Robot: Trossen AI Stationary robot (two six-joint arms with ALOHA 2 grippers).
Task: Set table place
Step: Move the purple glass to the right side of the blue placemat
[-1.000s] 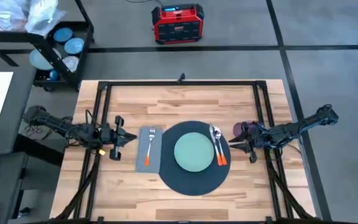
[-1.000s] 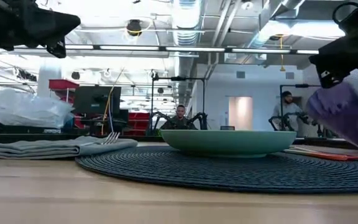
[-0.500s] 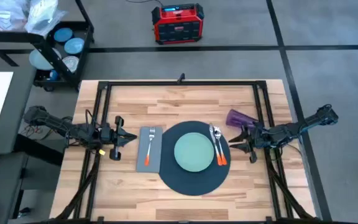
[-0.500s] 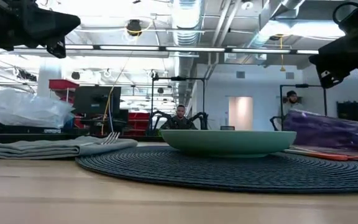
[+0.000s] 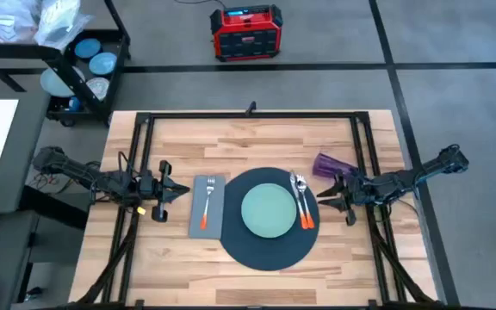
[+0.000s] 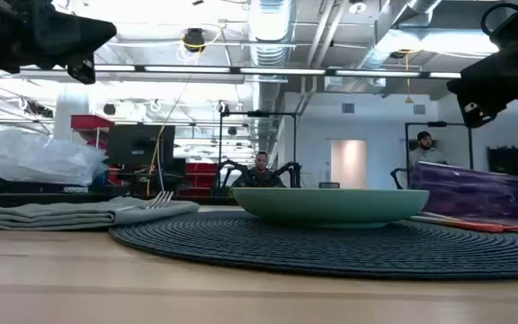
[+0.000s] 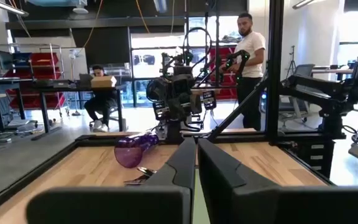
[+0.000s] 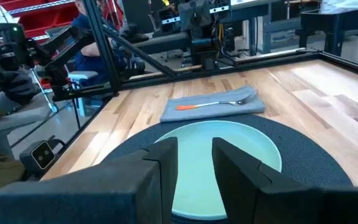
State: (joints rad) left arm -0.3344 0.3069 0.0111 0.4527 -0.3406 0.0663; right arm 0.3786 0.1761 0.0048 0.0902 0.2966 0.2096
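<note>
Tipped over now, the small translucent purple cup [image 5: 329, 164] lies on its side on the light butcher-block wooden counter [image 5: 188, 267], where a second ago it already lay near the right end effector [image 5: 327, 199]. It rests just off the large dark round woven mat [image 5: 265, 251], beyond the orange-handled spoon and knife [image 5: 303, 202]. Overhead, the pale green plate [image 5: 269, 211] sits centred on the mat, with the grey square napkin [image 5: 206, 207] and orange-handled fork [image 5: 207, 202] touching the mat's left edge. The right end effector hovers beside the cutlery, fingers spread, gripping nothing. The left end effector [image 5: 179, 191] waits beside the napkin, its fingers nearly pressed together, a thin gap visible from its wrist. Table-level, the cup [image 6: 484, 191] shows lying flat behind the plate [image 6: 331, 205]; the left wrist camera catches its open mouth [image 7: 131, 151]. The right wrist camera misses the cup entirely, showing plate [image 8: 229, 155], napkin [image 8: 213, 106] and fork [image 8: 210, 104].
</note>
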